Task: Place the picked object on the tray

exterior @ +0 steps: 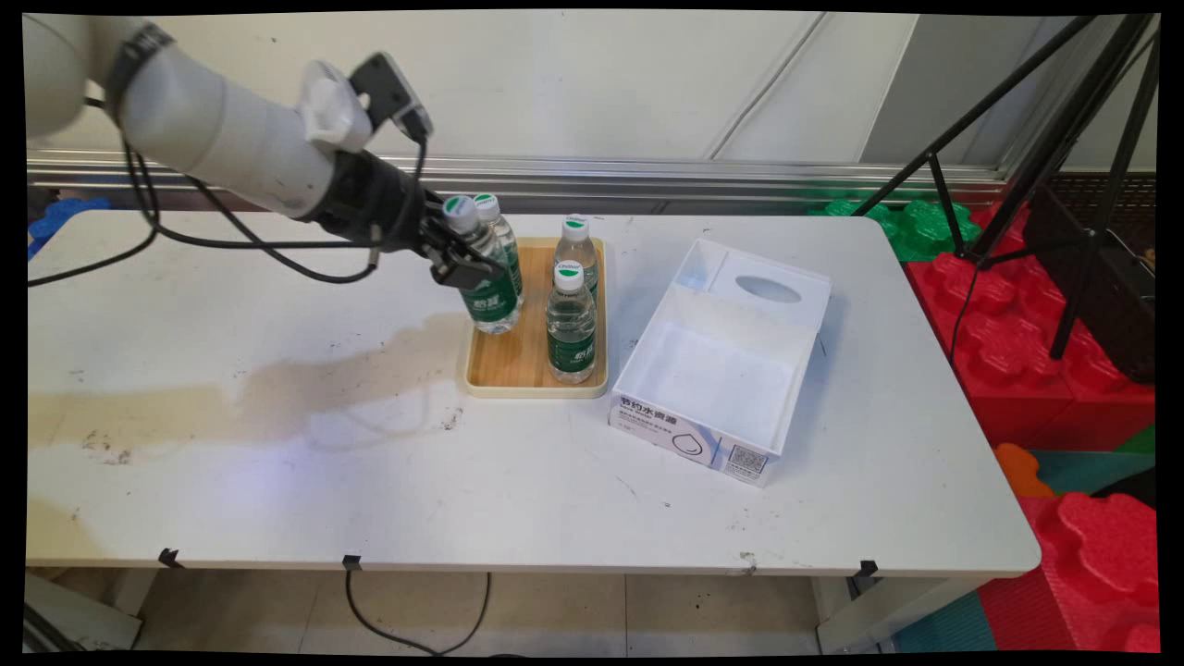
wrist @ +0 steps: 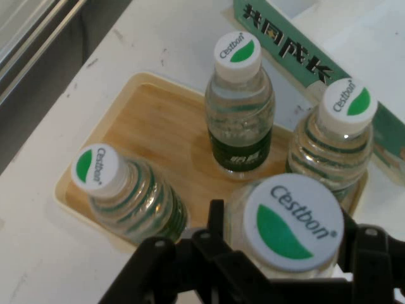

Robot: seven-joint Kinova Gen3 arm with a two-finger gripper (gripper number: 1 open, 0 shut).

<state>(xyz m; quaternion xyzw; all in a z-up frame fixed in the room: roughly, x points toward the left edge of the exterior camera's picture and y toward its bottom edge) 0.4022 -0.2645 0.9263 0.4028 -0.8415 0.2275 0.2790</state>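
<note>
Grip is seen on the nearer left-hand water bottle (exterior: 493, 305), whose shoulder just below the cap is clasped by the closed gripper (exterior: 460, 262), while its base appears to be still above the wooden tray (exterior: 518, 365) among three other bottles (exterior: 571, 324), beside a white box (exterior: 721, 370).

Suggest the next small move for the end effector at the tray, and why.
Probably a short move down to set the bottle on the tray: the end effector looks closed around the near-left bottle, whose base is still above it, with another bottle close behind it.
</note>
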